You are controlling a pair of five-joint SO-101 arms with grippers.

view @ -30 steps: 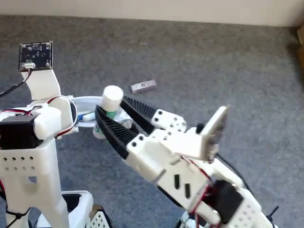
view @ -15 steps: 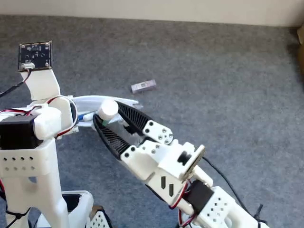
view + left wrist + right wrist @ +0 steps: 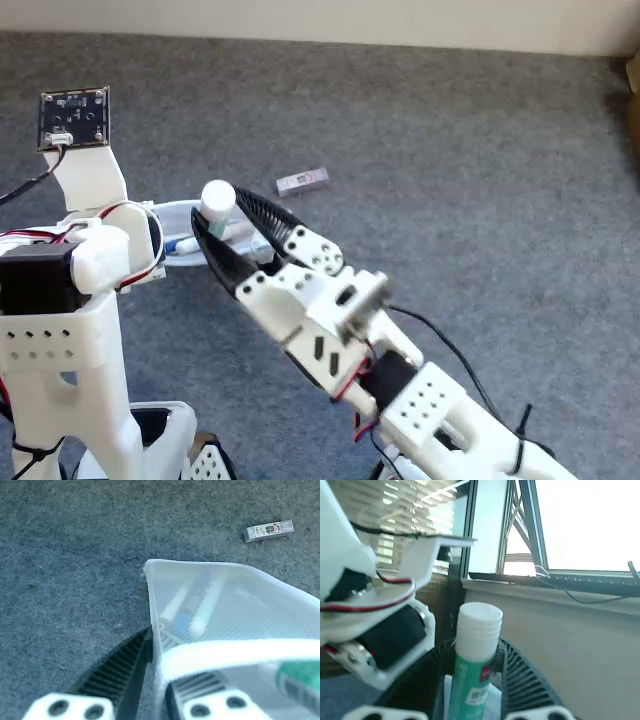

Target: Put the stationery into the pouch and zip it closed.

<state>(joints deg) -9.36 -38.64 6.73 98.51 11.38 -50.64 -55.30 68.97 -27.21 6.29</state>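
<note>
Grey carpet (image 3: 480,150) covers the work surface, and a window (image 3: 580,525) stands behind the arms. Left gripper (image 3: 154,647) clamps its fingers on one edge of the pouch (image 3: 225,605), holding the translucent white pouch with its mouth open. Two pens (image 3: 176,606) lie inside, visible through the mesh. Right gripper (image 3: 221,213) holds the glue stick (image 3: 217,199) upright between narrowly spaced black fingers (image 3: 517,680), white cap uppermost. The stick's green lower end sits at the pouch mouth; whether it is inside cannot be determined. One small box (image 3: 302,181) lies on the carpet, apart from the pouch and from both grippers.
</note>
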